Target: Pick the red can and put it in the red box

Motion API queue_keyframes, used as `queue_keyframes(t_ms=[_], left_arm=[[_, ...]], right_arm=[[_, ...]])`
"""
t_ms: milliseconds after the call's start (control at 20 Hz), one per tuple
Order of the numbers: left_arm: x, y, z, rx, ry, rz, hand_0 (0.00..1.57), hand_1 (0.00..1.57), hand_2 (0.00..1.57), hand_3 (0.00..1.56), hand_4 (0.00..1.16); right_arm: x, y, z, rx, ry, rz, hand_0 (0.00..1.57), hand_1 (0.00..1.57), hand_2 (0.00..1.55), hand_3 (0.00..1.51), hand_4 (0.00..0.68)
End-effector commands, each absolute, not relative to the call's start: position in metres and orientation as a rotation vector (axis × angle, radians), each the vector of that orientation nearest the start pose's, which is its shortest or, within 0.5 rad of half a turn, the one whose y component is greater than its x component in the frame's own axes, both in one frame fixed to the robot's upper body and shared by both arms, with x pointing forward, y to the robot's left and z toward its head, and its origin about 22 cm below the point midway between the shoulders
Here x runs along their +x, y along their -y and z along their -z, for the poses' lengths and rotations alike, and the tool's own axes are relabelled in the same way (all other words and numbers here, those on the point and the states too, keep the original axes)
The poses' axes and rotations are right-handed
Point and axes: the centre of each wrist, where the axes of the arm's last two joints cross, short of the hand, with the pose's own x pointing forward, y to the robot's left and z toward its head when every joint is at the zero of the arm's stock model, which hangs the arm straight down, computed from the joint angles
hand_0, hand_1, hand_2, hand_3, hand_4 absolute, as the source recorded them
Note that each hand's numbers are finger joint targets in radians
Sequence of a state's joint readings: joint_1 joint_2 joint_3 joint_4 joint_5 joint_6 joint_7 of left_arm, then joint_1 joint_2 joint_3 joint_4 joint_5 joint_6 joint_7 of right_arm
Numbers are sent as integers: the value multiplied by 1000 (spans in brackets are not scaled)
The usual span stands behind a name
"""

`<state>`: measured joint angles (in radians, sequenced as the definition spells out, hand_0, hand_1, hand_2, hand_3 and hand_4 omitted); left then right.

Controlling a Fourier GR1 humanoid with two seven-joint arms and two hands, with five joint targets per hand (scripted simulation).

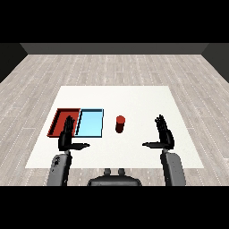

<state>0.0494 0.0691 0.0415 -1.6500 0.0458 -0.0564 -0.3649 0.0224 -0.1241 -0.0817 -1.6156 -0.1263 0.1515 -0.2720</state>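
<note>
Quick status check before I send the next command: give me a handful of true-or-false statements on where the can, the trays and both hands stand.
1. The red can stands upright on the white table, right of both trays. True.
2. The can is inside the red tray. False: it is on the table, outside both trays.
3. The light blue tray lies between the red tray and the can. True.
4. The right hand holds the can. False: it is open and apart from the can.
5. The left hand is shut. False: its fingers are straight.
</note>
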Motion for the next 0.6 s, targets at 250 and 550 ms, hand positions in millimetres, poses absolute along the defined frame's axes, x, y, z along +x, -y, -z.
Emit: queue_keyframes(t_ms=[250, 550], left_arm=[[236, -264, -2, -7, 2037, 9, 0, 0, 0, 0, 0], [231, -250, -2, -24, 2045, 19, 0, 0, 0, 0, 0]], right_arm=[[217, 272, -28, 93, 1940, -27, 0, 0, 0, 0, 0], [235, 283, -19, 107, 1881, -57, 0, 0, 0, 0, 0]])
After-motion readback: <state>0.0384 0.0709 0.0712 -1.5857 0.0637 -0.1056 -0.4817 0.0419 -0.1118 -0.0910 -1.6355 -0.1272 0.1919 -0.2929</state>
